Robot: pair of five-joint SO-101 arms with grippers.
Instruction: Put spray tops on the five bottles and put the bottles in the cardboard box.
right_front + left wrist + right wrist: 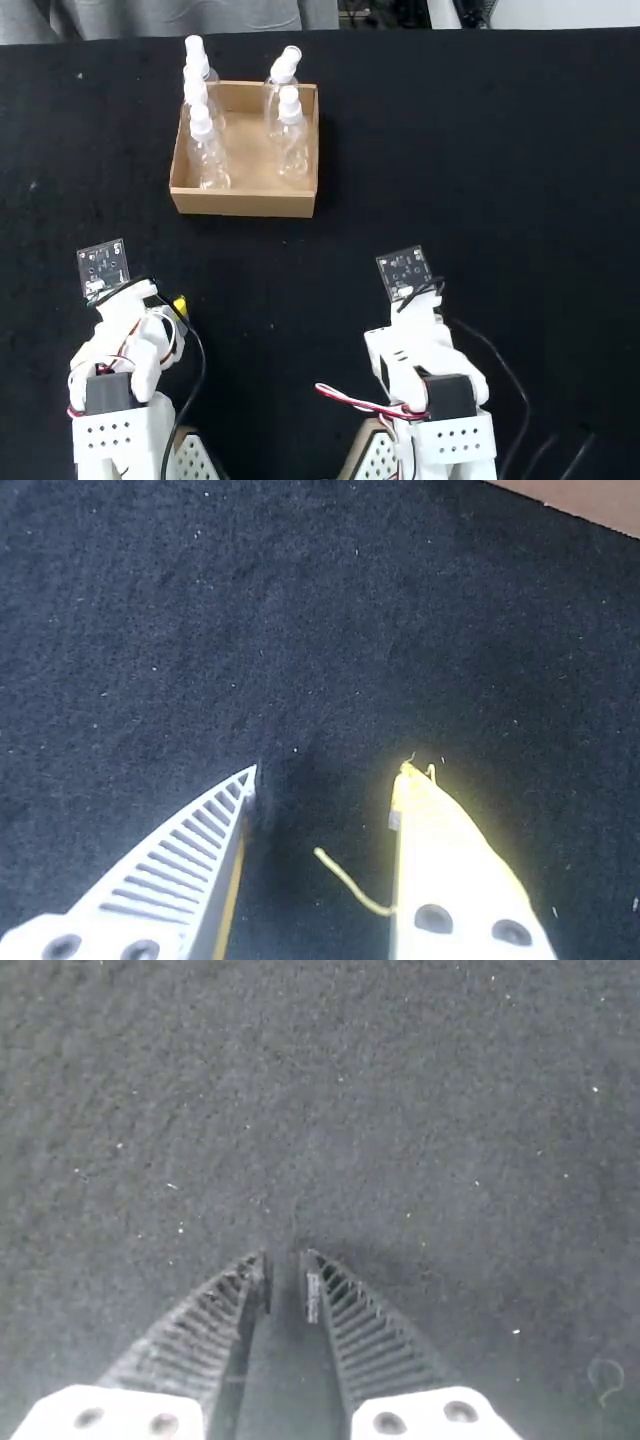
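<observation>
The cardboard box (pixel 243 204) stands at the back left of the black table. Inside it stand several clear bottles (pixel 293 142), each with a white spray top (pixel 289 98). Both arms are folded back at the near edge, far from the box. My left arm (pixel 125 345) is at the near left, and its gripper (pixel 330 776) is open over bare cloth, holding nothing. One of its fingers (pixel 440 850) has a yellow tip. My right arm (pixel 425 355) is at the near right. Its gripper (pixel 285 1260) is shut on nothing, just above the cloth.
A black cloth (pixel 480 170) covers the whole table, and a corner of the box (pixel 600 495) shows in the left wrist view. Red and white cables (pixel 350 400) trail between the two arm bases. A thin loose thread (pixel 345 880) lies between the left fingers.
</observation>
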